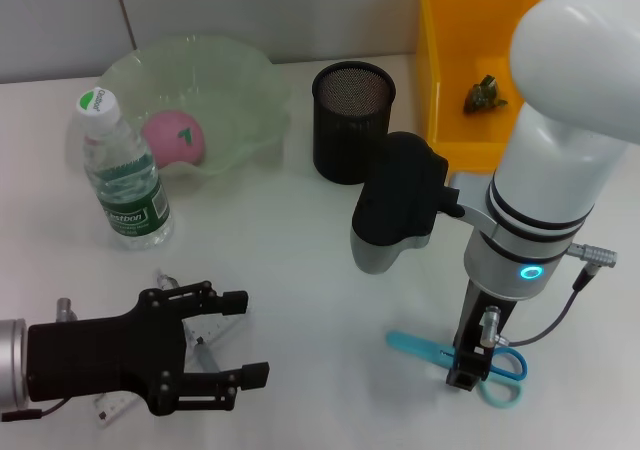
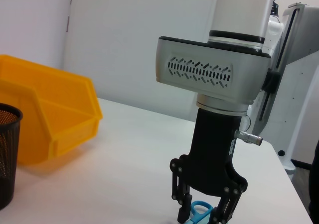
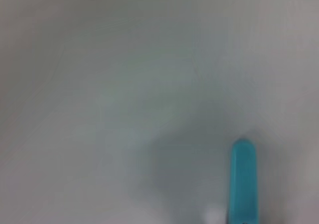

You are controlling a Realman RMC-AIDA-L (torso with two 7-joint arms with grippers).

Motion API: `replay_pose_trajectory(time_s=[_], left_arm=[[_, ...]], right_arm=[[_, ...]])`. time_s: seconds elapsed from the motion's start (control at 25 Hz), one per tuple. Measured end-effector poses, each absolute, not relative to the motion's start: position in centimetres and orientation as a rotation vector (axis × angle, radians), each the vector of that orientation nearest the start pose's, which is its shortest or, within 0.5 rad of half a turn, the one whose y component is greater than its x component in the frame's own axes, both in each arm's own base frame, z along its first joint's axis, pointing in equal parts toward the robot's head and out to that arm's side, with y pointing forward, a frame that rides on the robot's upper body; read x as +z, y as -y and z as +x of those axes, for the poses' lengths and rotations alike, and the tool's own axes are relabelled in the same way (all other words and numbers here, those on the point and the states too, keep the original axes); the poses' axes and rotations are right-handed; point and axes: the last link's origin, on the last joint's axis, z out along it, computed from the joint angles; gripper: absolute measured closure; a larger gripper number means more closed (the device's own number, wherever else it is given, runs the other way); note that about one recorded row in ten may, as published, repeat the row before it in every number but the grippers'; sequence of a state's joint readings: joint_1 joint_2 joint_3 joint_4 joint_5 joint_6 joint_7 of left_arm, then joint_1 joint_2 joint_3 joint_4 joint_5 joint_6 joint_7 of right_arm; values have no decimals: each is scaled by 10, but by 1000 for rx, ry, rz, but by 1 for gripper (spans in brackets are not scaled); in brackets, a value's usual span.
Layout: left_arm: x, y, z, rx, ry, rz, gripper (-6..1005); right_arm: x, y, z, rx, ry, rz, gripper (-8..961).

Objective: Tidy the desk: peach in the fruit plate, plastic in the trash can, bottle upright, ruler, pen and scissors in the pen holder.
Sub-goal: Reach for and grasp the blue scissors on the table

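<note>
Scissors (image 1: 470, 362) lower right of frame, my right gripper (image 1: 466, 378) straddling them, half-closed, for the pen holder (image 1: 352, 120); left gripper (image 1: 235, 350) open, idle lower left.

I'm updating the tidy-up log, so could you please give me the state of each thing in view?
Peach: in the fruit plate.
Bottle: upright, capped.
Pen holder: upright, looks empty.
Scissors: flat on the desk.
Ruler: flat on the desk under the left gripper.
Left gripper: open.
Right gripper: down around the scissors.
</note>
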State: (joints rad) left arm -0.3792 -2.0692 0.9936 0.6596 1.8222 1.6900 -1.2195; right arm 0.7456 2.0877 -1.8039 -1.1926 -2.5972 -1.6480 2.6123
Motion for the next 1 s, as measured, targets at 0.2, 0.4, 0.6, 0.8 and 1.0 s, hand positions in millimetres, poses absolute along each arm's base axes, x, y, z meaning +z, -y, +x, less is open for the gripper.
replay_pose_trajectory(time_s=[0.2, 0.4, 0.6, 0.8, 1.0], left_arm=[[-24, -269, -265, -799, 426, -2946, 161], [-24, -270, -264, -799, 425, -2946, 161], [-24, -270, -264, -799, 422, -2946, 161], [-23, -271, -264, -798, 419, -2947, 161], [-23, -271, -264, -798, 418, -2947, 161]], right_arm=[[-70, -314, 165, -1093, -611, -2769, 528], [-70, -314, 165, -1089, -607, -2768, 529], [-71, -314, 164, -1092, -594, -2768, 530], [-73, -313, 164, -1107, -572, -2770, 530], [-73, -313, 163, -1105, -567, -2769, 531]])
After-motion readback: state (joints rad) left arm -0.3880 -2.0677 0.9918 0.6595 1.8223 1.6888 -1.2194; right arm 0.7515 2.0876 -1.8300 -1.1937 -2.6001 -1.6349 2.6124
